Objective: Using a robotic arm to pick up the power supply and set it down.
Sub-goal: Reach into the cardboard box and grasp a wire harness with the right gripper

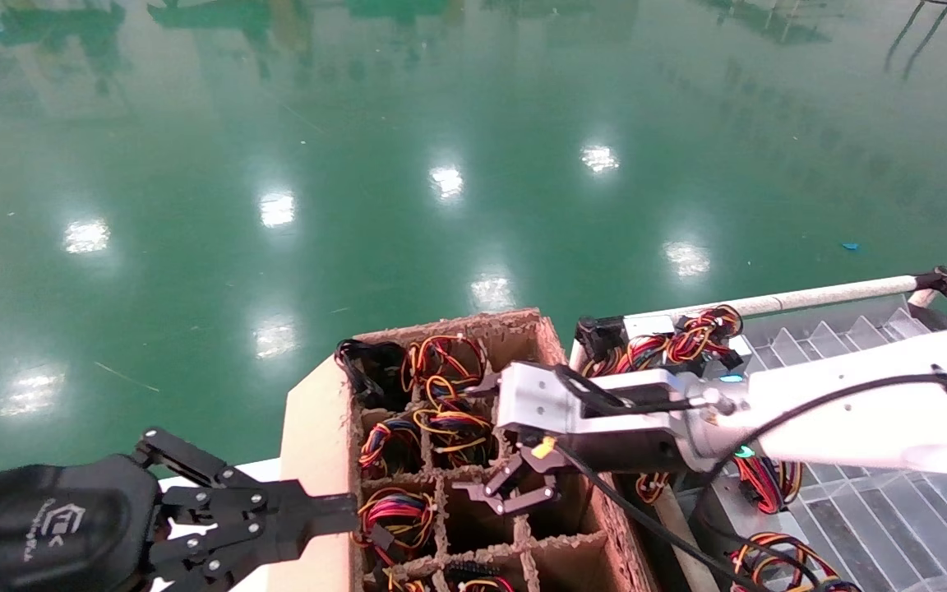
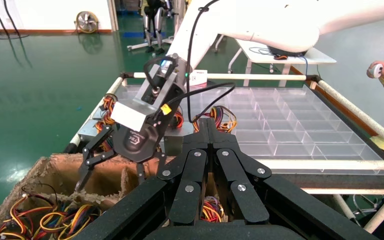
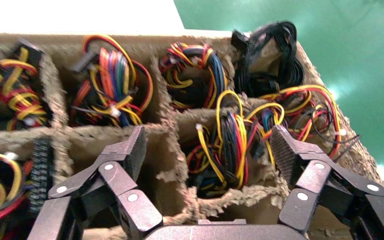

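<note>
The right black linkage-fingered tool [image 1: 515, 485] hangs released above the divided brown cardboard box [image 1: 309, 427]. Directly beneath it sits the wire-bundled power supply [image 3: 225, 150]. Risk: fingers snagging loose wires or cardboard dividers. The left tool [image 1: 309, 514], clenched, idles alongside.

Wire bundles [image 3: 220, 150] hide the power supplies' bodies; the cardboard box [image 1: 317, 444] runs off the bottom edge.

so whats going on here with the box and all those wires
The right gripper hangs open over the cardboard box of divided cells, lined up above a power supply's wire bundle and holding nothing yet. The left gripper rests shut at the box's near left edge. More power supplies sit by the clear tray.
</note>
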Controlling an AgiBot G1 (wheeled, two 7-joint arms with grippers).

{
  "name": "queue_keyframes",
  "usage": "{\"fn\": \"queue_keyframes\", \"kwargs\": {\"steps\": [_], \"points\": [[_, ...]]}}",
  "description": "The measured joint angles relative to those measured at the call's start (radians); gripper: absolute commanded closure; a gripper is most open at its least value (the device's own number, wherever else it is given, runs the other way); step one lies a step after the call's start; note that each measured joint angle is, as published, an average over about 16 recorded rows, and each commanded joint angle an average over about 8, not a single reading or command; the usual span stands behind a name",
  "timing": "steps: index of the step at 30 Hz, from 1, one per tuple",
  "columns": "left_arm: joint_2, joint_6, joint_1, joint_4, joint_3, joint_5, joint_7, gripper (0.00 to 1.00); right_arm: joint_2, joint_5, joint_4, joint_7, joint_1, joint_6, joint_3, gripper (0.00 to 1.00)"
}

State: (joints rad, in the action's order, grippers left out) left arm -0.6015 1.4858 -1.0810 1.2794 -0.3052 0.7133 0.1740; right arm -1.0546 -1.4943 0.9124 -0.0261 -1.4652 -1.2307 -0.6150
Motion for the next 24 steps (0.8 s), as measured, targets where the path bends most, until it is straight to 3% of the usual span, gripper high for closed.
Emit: {"fn": "queue_keyframes", "kwargs": {"steps": [5,7,24], "points": [[0.000,0.000,0.000,0.000,0.000,0.000,0.000,0.10,-0.033,-0.021,-0.049,-0.030,-0.022,0.015,-0.010,1.00],[0.000,0.000,0.000,0.000,0.000,0.000,0.000,0.00,-0.043,-0.029,-0.065,-0.042,-0.029,0.022,-0.014,1.00],[0.000,0.000,0.000,0.000,-0.001,-0.001,-0.001,0.00,-0.110,-0.092,-0.151,-0.114,-0.064,0.069,-0.044,1.00]]}}
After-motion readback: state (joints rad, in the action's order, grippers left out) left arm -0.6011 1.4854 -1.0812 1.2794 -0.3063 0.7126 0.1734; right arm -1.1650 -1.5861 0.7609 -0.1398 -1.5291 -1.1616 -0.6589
